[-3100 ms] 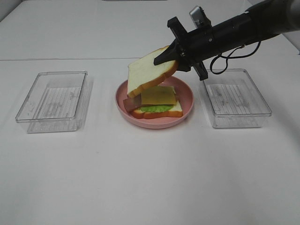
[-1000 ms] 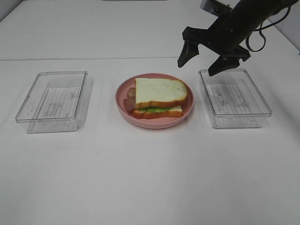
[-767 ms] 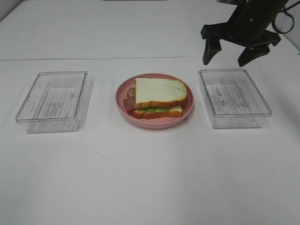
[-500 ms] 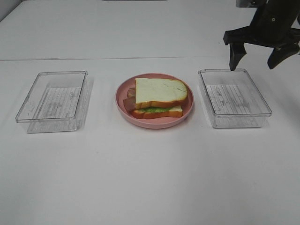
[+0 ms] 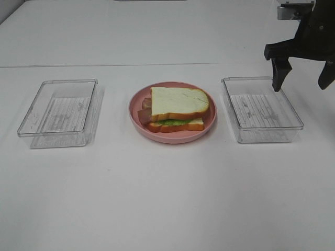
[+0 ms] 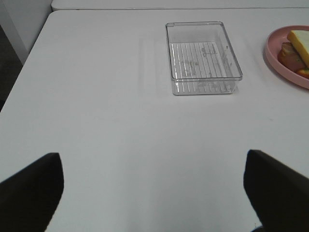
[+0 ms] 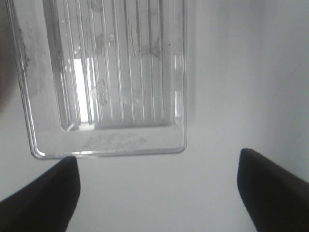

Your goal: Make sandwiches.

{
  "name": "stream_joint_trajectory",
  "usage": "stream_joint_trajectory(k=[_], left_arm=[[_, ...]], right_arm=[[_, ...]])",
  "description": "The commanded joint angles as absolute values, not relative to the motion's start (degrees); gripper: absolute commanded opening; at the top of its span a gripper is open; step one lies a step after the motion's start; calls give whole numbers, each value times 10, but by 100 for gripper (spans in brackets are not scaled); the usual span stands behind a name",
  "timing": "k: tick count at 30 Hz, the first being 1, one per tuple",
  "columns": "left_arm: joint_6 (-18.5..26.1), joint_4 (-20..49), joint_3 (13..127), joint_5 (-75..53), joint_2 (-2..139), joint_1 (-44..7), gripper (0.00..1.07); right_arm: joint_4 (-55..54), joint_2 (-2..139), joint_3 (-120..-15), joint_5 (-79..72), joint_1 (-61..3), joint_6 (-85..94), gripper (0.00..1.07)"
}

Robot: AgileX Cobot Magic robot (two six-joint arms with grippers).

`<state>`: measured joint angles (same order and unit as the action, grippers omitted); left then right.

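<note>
Exterior high: right gripper (image 5: 303, 81) above right tray (image 5: 261, 109), fingers (image 5: 277, 76) down, spread wide, empty.

Bright, even, diffuse light on all three of your views.
Your white desk (image 5: 167, 198) nearly washes out; shadows stay faint beside the clear trays (image 5: 58, 112). The right wrist view is soft, with glare streaks on the tray ribs (image 7: 104, 67) and dark, blurred fingertips (image 7: 41, 193).

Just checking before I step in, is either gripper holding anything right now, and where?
Nothing is held. The right gripper is open above the right tray; the left gripper is open too.
</note>
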<state>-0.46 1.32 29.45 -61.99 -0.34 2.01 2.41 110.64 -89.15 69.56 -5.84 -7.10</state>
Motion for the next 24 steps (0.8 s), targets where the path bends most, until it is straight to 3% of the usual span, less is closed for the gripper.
stream_joint_trajectory(k=[1, 12, 24], left_arm=[[-5, 17, 295, -617, -13, 22, 95], [-5, 17, 295, -617, -13, 22, 95], [-5, 17, 295, -617, -13, 22, 95]], right_arm=[[20, 1043, -814, 746, -57, -85, 82], [20, 750, -537, 635, -57, -111, 80], [29, 446, -395, 621, -57, -108, 80]])
